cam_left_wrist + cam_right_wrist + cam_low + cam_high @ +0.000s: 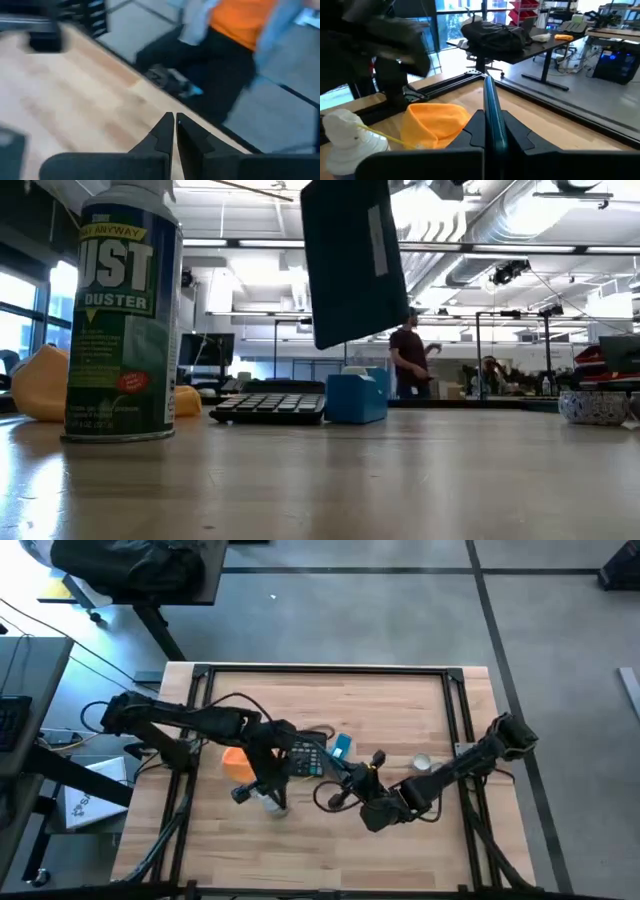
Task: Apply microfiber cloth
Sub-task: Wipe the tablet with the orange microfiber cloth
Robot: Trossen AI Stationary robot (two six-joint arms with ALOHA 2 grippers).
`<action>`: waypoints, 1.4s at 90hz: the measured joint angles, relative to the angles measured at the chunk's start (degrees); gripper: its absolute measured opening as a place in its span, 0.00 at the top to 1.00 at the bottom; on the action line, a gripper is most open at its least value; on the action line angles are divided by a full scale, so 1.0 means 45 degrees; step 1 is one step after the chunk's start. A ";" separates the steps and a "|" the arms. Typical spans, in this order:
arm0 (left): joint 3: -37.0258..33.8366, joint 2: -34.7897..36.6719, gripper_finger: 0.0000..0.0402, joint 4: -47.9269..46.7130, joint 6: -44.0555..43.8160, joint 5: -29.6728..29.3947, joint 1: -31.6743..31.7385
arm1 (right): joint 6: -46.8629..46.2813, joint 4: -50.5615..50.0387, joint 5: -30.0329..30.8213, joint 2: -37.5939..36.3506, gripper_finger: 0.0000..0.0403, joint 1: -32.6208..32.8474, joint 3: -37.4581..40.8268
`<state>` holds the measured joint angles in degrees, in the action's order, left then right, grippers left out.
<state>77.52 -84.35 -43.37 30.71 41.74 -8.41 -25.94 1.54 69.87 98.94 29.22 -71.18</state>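
Standing nearest in the low view, a duster can (122, 310) rests upright on the counter (400, 480), with the orange cloth (236, 761) behind it, beside the calculator (306, 757). Right pincer (489, 117) is clamped on a thin dark card (352, 255), raised above the counter. Left pincer (174, 125) has fingers together, holding nothing, near the can.

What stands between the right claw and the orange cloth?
Nothing crosses the line from the right claw to the cloth; the can stands beside it. That claw holds a dark panel.
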 joint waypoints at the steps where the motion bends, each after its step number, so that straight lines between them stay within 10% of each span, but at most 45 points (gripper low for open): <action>1: 0.0000 0.0006 1.00 -0.0014 0.0136 0.0000 0.0013 | -0.0006 0.0000 -0.0010 0.0000 1.00 -0.0010 0.0000; 39: -0.1065 0.0082 1.00 0.0738 0.3649 0.4225 0.2704 | 0.0072 0.0001 0.0025 0.0000 1.00 -0.0173 0.0000; 66: -0.3308 0.0071 1.00 0.3858 0.3062 0.4293 0.2867 | 0.0104 0.0214 -0.0372 -0.0005 1.00 -0.1017 0.0000; 126: -0.3740 0.0042 1.00 0.2962 0.5010 0.5253 0.3173 | 0.0109 0.0306 -0.0473 -0.0005 1.00 -0.1357 0.0000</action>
<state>60.69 -84.16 -30.04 53.25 65.37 5.87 -25.45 2.92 67.75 98.91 23.11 -71.18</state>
